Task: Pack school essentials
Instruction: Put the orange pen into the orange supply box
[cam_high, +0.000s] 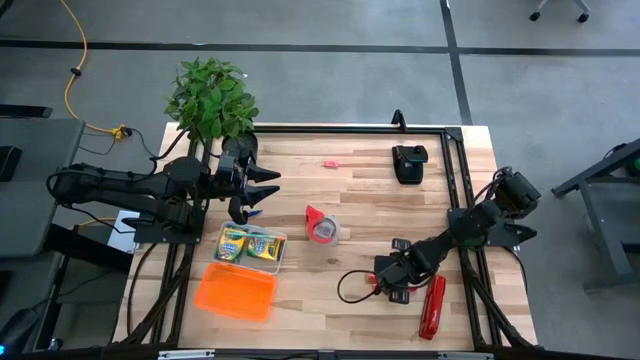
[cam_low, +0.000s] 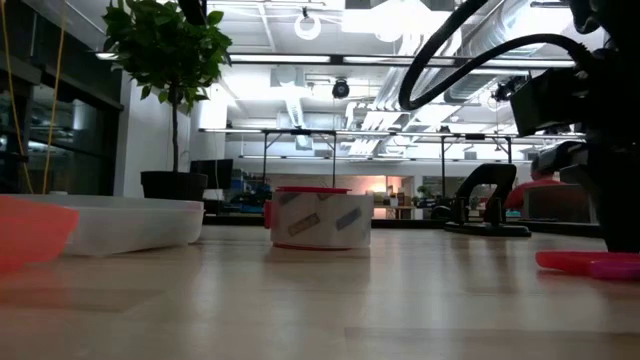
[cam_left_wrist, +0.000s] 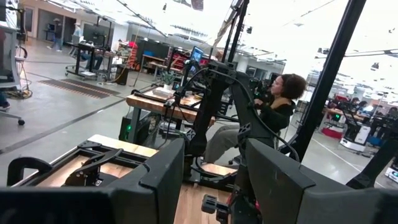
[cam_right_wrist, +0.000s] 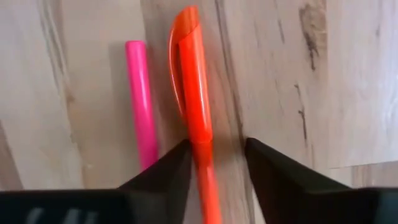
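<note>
My right gripper (cam_right_wrist: 216, 149) is open and low over the table near its right edge. Its fingers stand on either side of an orange-red marker (cam_right_wrist: 194, 87), and a pink marker (cam_right_wrist: 142, 99) lies beside it. My left gripper (cam_high: 255, 190) is open and raised near the table's left side, above a bit of blue pen (cam_high: 258, 211); whether the pen is touched I cannot tell. Two yellow-green crayon boxes (cam_high: 250, 243) lie in a clear box (cam_high: 281, 252). A tiny pink piece (cam_high: 330, 163) lies far out on the table. A teal pencil lies across the crayon boxes. My right gripper comes down from above astride the orange-red marker's body (cam_right_wrist: 198, 140), behind its cap. One finger (cam_right_wrist: 177, 158) lies against the marker's side; the other finger (cam_right_wrist: 261, 158) stands apart from it. The marker lies flat on the table, running along between the fingers.
An orange lid (cam_high: 237, 290) lies at the near left. The red tape roll (cam_high: 322, 226) stands mid-table, and a long red stapler (cam_high: 432, 306) lies close to my right gripper. A black holder (cam_high: 408, 163) stands at the far right, a plant (cam_high: 210, 95) at the far left corner.
</note>
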